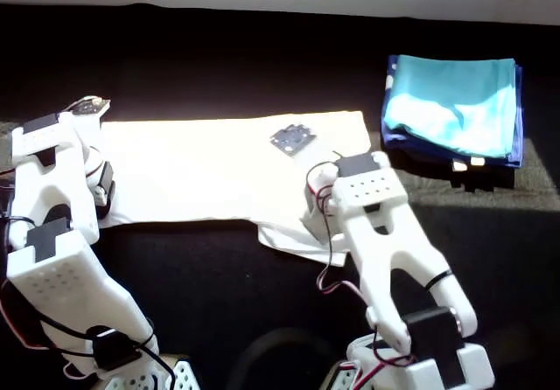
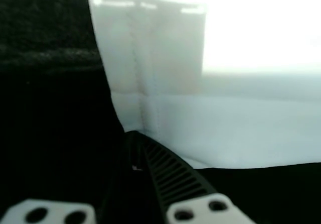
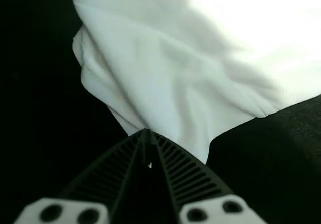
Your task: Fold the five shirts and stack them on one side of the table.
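Left claw: the left gripper (image 2: 134, 136) has its jaws together. The tip rests right at the near hem of the white shirt (image 1: 201, 167), at that shirt's left end. Whether any cloth is caught between the jaws cannot be told.
Right claw: the right gripper (image 3: 146, 133) also has its jaws brought together. The tip sits at the edge of a rumpled flap at the shirt's lower right corner, and here too a pinch of cloth cannot be confirmed.
White shirt: it lies as a long flat band across the middle of the black table (image 1: 219, 66) between the two arms. The left part is smooth. At the right end a creased flap hangs out past the near edge.
Wrist camera: a small dark circuit board faces up over the far edge of the shirt, part of the right arm.
Stack: the folded shirts (image 1: 451, 110) sit at the far right of the table, well apart from the white one. A turquoise shirt is on top with darker blue layers under it — how many cannot be counted.
Done: several shirts look folded and stacked on one side.
Left: the white shirt needs its remaining folds and a place on the stack — probably among the last of the job.
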`<action>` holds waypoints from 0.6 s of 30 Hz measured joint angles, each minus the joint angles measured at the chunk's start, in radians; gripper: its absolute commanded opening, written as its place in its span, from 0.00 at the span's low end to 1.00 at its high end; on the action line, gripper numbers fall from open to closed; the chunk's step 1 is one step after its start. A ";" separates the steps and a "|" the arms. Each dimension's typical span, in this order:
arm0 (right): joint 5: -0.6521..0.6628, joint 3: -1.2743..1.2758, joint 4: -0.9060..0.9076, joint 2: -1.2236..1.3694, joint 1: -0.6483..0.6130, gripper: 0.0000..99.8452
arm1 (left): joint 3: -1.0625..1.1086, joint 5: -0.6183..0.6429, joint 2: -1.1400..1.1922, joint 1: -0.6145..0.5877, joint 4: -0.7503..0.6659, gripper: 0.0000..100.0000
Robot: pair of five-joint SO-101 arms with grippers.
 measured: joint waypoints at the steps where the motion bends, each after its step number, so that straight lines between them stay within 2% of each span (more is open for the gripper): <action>1: 0.000 0.000 0.000 -0.023 -0.041 0.02 | 0.014 0.000 -0.002 0.000 -0.017 0.01; 7: 0.000 0.043 -0.044 -0.015 -0.249 0.02 | 0.094 0.000 -0.031 0.008 -0.092 0.01; 13: -0.075 0.026 -0.114 0.172 -0.262 0.09 | 0.097 0.031 -0.031 0.008 -0.100 0.01; 18: -0.118 -0.074 -0.118 0.307 -0.265 0.09 | 0.097 0.060 -0.031 0.008 -0.106 0.01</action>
